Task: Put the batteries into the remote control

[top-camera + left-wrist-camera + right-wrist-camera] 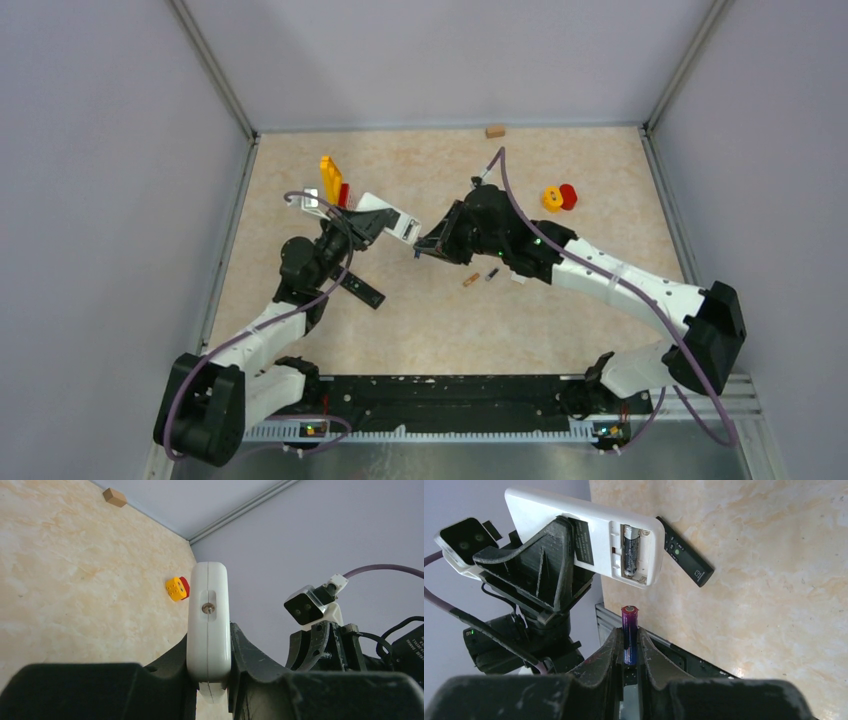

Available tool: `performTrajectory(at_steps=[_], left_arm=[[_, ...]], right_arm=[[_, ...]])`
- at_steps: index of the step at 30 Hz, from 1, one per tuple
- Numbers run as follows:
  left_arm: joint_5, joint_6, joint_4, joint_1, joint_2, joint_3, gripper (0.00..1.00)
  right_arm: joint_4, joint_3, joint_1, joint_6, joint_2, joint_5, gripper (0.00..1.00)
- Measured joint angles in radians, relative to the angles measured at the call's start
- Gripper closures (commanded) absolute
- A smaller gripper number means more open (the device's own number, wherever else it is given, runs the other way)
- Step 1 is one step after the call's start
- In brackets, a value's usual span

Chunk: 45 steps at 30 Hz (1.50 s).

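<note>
4 batts [629, 625], 2 remotes [539, 510], 2 yellow blocks [551, 198], 2 red blocks [569, 195], 1 wood block [495, 130].

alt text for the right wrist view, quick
The right end effector grips a purple-blue battery, aimed at the open compartment of a white remote held by the left end effector. One dark battery sits in the compartment; a black remote lies on the table.

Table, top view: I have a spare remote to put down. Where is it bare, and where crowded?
Bare: the near strip between the loose batteries and the black base rail; also the far stretch between the left yellow block and the wooden block. Crowded: the centre, around the white remote and black remote.
</note>
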Motion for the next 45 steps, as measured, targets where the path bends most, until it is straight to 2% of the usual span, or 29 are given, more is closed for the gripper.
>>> performTrajectory(at_steps=[19, 36, 41, 45], left_arm=[[0.095, 0.018, 0.092, 0.000, 0.021, -0.051, 1.00], [0.120, 0.018, 0.093, 0.001, -0.006, -0.053, 1.00], [0.120, 0.016, 0.091, 0.001, -0.006, -0.053, 1.00], [0.121, 0.016, 0.087, 0.002, -0.005, -0.053, 1.00]], right_arm=[[-0.007, 0.000, -0.001, 0.119, 0.072, -0.001, 1.00], [0.008, -0.002, -0.030, 0.188, 0.072, -0.017, 1.00], [0.022, -0.010, -0.043, 0.204, 0.072, -0.027, 0.92], [0.037, -0.023, -0.053, 0.221, 0.072, -0.047, 0.89]])
